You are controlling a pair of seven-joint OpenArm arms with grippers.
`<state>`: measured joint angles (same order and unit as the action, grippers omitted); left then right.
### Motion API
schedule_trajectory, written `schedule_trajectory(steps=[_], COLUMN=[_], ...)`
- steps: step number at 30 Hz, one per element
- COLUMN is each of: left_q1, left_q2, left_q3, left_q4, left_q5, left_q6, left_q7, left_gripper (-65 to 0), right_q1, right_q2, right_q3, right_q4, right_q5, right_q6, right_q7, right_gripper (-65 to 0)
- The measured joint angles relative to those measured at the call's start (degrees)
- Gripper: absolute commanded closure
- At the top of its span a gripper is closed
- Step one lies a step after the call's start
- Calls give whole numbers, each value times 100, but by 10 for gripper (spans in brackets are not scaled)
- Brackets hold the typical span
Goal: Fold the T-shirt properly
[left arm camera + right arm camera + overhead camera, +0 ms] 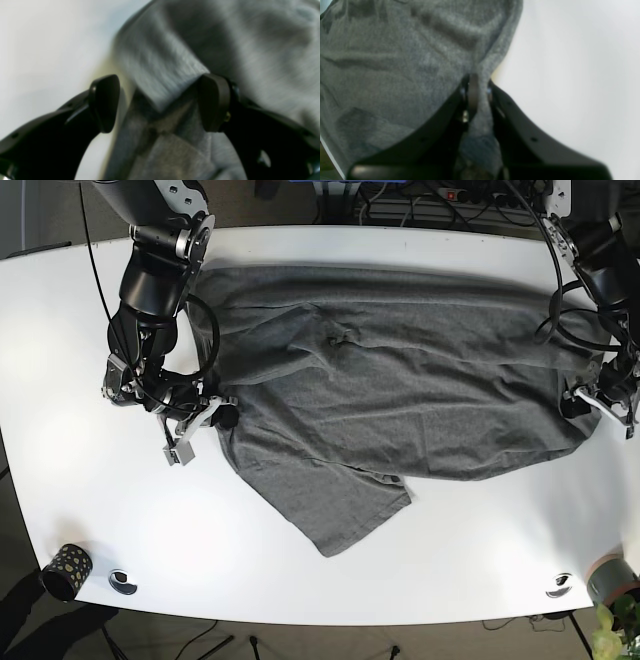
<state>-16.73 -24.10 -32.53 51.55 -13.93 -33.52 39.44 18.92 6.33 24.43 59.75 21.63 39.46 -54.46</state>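
Observation:
A grey T-shirt (400, 380) lies spread and wrinkled across the white table (330, 580), with one flap reaching toward the front edge. My right gripper (222, 415) is at the shirt's left edge in the base view. In the right wrist view that gripper (476, 87) is shut on a pinch of the T-shirt (395, 62) hem. My left gripper (590, 402) is at the shirt's right edge. Seen from the left wrist, this gripper (160, 105) is open, and a folded edge of the T-shirt (160, 67) lies between its spread fingers.
A black cup with yellow dots (66, 570) and a small round disc (123, 581) sit at the front left corner. Another disc (560, 584), a grey cup (612, 578) and a plant (618, 630) are at the front right. Cables (400, 205) run behind the table.

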Motion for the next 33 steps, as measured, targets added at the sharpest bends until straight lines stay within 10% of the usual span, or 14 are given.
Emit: schedule_trajectory(steps=[11,26,33], left_q1=[-109,-299,-299], left_q2=[83,-118,-229], left_q3=[232,216,219], left_q4=[2,-20,-20], left_q5=[-713,-654,-651], left_q6=[2,7,7], left_q7=[315,334,337], left_gripper=[-444,-36,-4], right_q1=[-2,-4,-2], right_q2=[4,4,2], right_q3=[-4,11,11], right_q4=[0,0,0], right_q5=[2,2,0], right_q6=[0,0,0], right_q7=[0,0,0], right_gripper=[0,0,0])
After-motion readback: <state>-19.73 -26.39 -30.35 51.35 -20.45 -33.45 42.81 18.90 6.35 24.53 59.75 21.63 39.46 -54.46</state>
